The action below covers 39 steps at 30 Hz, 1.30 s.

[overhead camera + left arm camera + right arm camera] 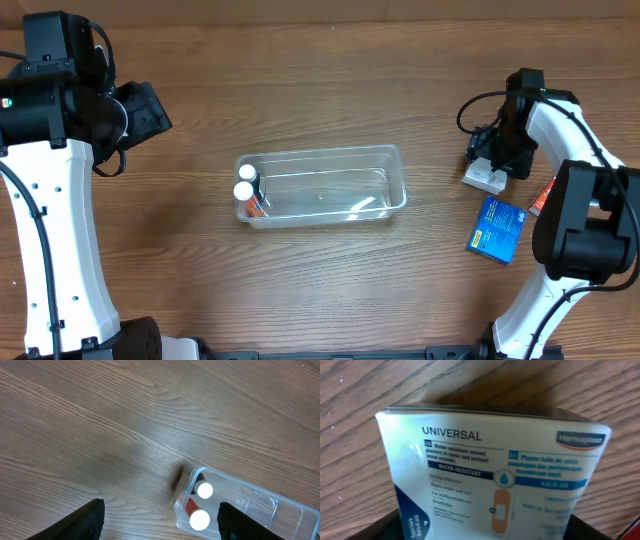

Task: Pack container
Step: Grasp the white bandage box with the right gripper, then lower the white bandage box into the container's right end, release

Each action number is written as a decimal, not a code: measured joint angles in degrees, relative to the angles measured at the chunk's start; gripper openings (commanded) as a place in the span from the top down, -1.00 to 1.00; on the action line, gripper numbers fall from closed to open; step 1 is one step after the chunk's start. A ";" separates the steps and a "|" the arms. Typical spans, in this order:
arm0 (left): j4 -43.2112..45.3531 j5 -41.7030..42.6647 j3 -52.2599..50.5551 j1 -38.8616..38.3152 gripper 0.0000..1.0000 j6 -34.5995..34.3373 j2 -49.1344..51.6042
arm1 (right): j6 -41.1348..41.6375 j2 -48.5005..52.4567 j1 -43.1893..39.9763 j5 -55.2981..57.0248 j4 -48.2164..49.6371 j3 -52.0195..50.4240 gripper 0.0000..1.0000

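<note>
Container (320, 186) is sitting mid-table, holding two white-capped bottles (247, 173) at the end nearer my left gripper (160, 516) — that one's hanging released, my right gripper (496, 152) is straddling the plaster box (490, 475) — clamped or not, can't tell.

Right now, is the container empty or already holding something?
Partly filled. Two white-capped bottles stand upright at the left end of the container; the rest of its floor is bare in the overhead view.

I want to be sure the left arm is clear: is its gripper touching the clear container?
Apart. The overhead view shows a stretch of wooden table between the left gripper and the container.
</note>
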 measured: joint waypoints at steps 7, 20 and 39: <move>0.00 0.00 0.00 0.00 -0.48 0.00 0.00 | -0.07 0.00 0.00 -1.20 -0.81 0.79 -0.42; 0.24 -0.02 0.00 0.00 -0.48 0.15 0.00 | 0.13 -24.02 17.31 -3.76 -15.47 10.49 -0.44; 0.20 -0.02 0.00 0.00 -0.48 0.17 0.02 | 4.94 -27.21 36.17 -3.78 5.29 -13.29 -0.45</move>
